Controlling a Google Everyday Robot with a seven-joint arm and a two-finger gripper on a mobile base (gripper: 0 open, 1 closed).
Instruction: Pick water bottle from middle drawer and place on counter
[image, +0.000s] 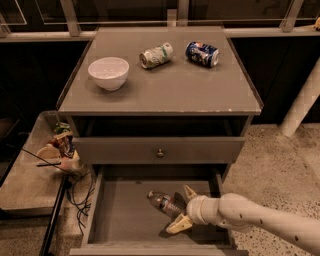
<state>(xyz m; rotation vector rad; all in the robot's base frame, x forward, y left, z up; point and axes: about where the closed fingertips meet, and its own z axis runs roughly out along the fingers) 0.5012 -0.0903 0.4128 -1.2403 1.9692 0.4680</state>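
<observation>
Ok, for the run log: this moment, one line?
gripper: in middle drawer | fingers: open astride lying water bottle | counter: bowl, green can, blue can

We see the white arm's two-finger gripper (182, 210) down in the pulled-out shallow grey-brown middle drawer (120, 222). Its tan fingers (176, 226) are spread either side of the small clear ribbed plastic water bottle (162, 201), which lies on the drawer floor. The flat grey-brown counter (200, 95) holds a round white bowl (108, 72), a tipped green-white can (156, 55) and a tipped blue can (202, 53).

No legible text, label band of water bottle (162, 202) unreadable, prints on green can (156, 55) and blue can (202, 53) unreadable, gripper (178, 210) in middle drawer (120, 220), fingers spread astride the water bottle.
</observation>
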